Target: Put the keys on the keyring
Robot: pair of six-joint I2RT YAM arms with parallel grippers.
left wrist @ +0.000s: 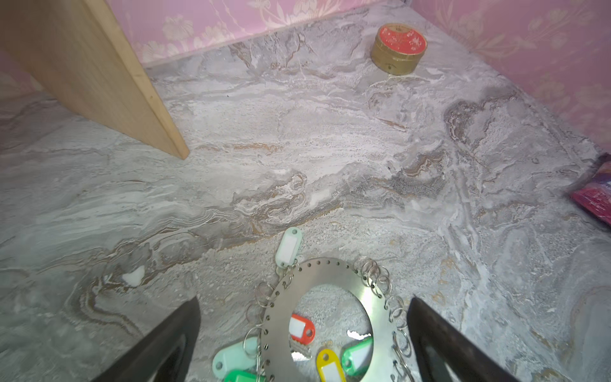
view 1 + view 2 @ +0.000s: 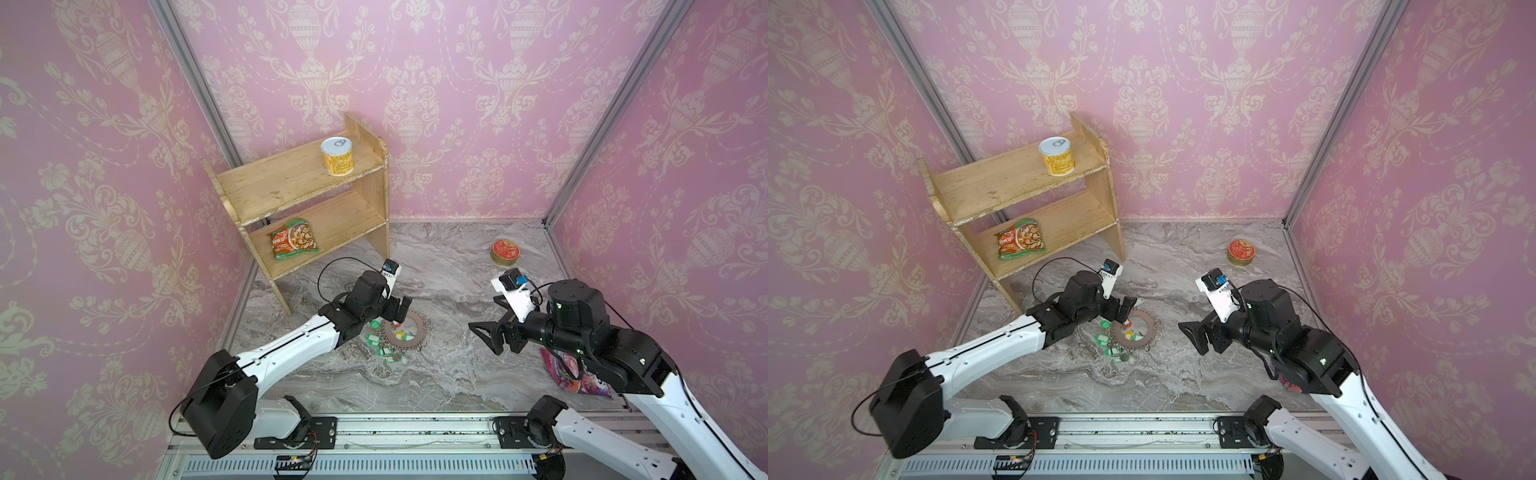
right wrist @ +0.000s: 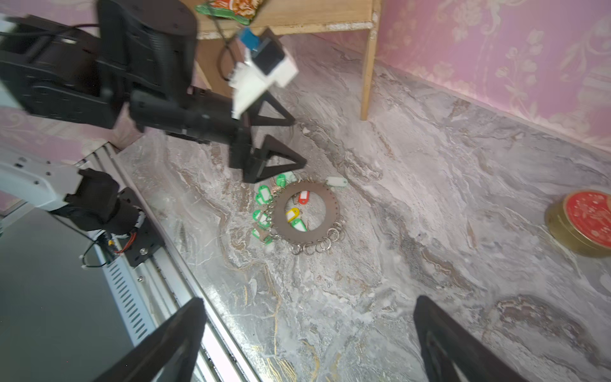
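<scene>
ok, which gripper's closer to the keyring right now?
Left. Left gripper is open, right at the keyring, over its far-left rim. Right gripper, also open, is well off to the ring's right.

- Keyring [image 2: 419, 332]: lies flat on the marble table [image 2: 436, 374], green-tagged keys [image 2: 384, 351] clustered at its near-left rim.
- Left gripper [image 2: 401, 311]: hangs over the ring's far-left edge.
- Right gripper [image 2: 484, 338]: points toward the ring, well apart, jaws spread.

Both arms reach inward, jaws apart.
Left gripper [image 3: 299, 143] tilts downward, spread wide; right gripper [image 2: 482, 311] points toward it, equally spread.
</scene>
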